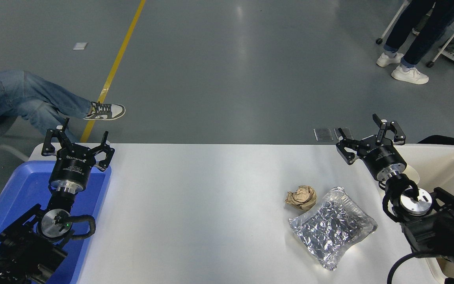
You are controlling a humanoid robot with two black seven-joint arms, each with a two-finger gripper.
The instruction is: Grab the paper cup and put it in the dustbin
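My right gripper is open and empty. It hangs over the table's right end, at the left rim of the dustbin, a large cream-white tub at the right edge. A small white rounded shape peeks out behind the gripper's body inside the dustbin. It may be the paper cup, but most of it is hidden. My left gripper is open and parked over the blue tray at the lower left.
A crumpled brown paper ball and a crinkled foil container lie on the white table, left of my right arm. The blue tray sits at the left edge. People's legs show on the floor beyond.
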